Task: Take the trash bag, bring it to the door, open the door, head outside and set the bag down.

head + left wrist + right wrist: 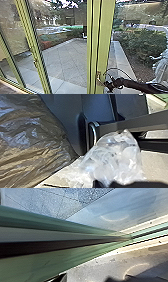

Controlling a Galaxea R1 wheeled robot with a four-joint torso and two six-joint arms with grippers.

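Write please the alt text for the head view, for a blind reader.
The robot's right tool is close to the handle on a green door frame; through the glass are a paved yard, bushes and, at right, a pale statue-like figure.

The dark plastic bag [27, 146] and the pale figure [161, 67] are cut off by their pictures' edges

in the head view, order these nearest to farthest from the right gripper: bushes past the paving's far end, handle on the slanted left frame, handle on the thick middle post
1. handle on the thick middle post, right by the right gripper
2. handle on the slanted left frame, off to the left
3. bushes, outside beyond the paving
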